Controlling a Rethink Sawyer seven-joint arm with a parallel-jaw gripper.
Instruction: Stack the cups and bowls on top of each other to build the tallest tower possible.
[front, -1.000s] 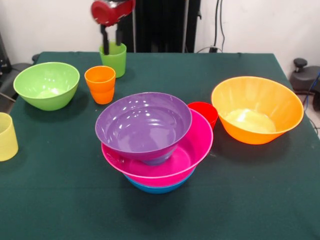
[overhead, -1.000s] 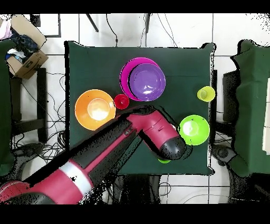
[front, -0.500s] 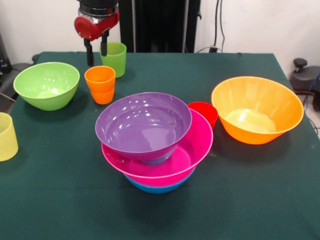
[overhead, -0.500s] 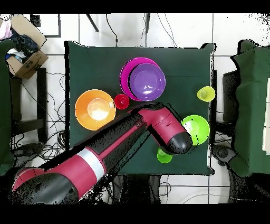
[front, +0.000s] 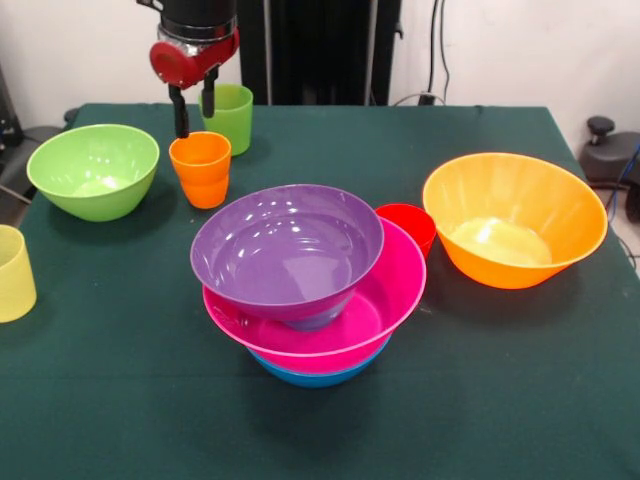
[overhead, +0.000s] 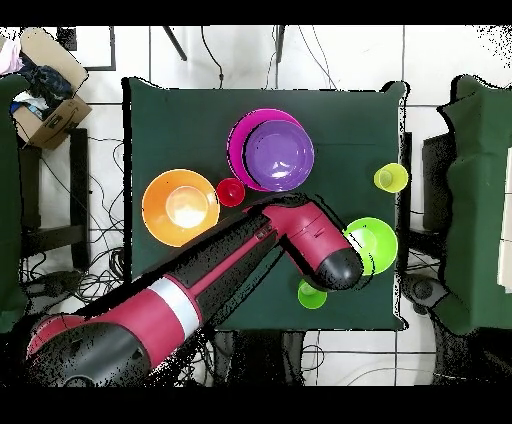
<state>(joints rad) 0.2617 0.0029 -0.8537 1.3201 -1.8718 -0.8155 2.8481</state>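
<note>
My gripper (front: 195, 115) is open and hangs just above the far rim of the orange cup (front: 201, 168), in front of the green cup (front: 232, 118). The tower stands mid-table: a purple bowl (front: 286, 250) in a pink bowl (front: 385, 290) on a large blue bowl (front: 315, 377). The red cup (front: 410, 225) stands behind its right side. The pale yellow cup (front: 12, 272) is at the left edge. The lime green bowl (front: 92, 170) and the orange bowl (front: 513, 218) stand apart. The small blue bowl is hidden. In the overhead view my arm (overhead: 300, 235) covers the orange cup.
In the overhead view, the green cup (overhead: 311, 294) is near the table's bottom edge and the lime bowl (overhead: 372, 245) is right beside my arm's head. A cardboard box (overhead: 45, 110) and cables lie on the floor around the table.
My gripper has moved from over the green cup leftward and toward the camera, and now hangs over the orange cup, slightly lower. The cups and bowls have not moved.
</note>
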